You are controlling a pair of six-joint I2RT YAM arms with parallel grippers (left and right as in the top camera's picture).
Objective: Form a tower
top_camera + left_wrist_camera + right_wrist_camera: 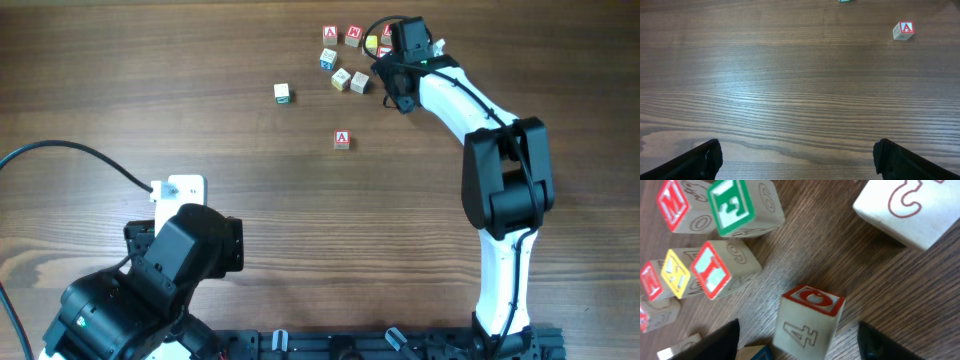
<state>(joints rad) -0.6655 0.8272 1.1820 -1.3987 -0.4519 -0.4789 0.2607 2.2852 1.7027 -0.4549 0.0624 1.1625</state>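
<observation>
Nearest the robot's base, the left gripper [797, 162] hangs over bare table [790, 75], its fingers spread as wide as they go with nothing between them. Beyond it a lone A cube [903, 30] stands well apart from everything, and farther off to the left a green-marked cube [282, 93] also sits alone. Past these lies a loose cluster of letter cubes, where the right arm [470, 105] reaches in from the right and its wrist covers part of the group from above. The right gripper [805, 342] is down among them, jaws partly open, one finger on each side of a cube [812, 317] with a gap showing on both sides, so it grips nothing. The cube's top face carries a red ring and its side a 4. A blue-marked corner shows at its foot, and the frame edge cuts off the rest. Crowding one side is a red I cube [710, 275] just beside a yellow-faced cube [675, 272]. Behind those stand a green E cube [732, 205] and a red M cube [672, 205], and a cube with a red numeral [910, 210] sits apart on the other side.
</observation>
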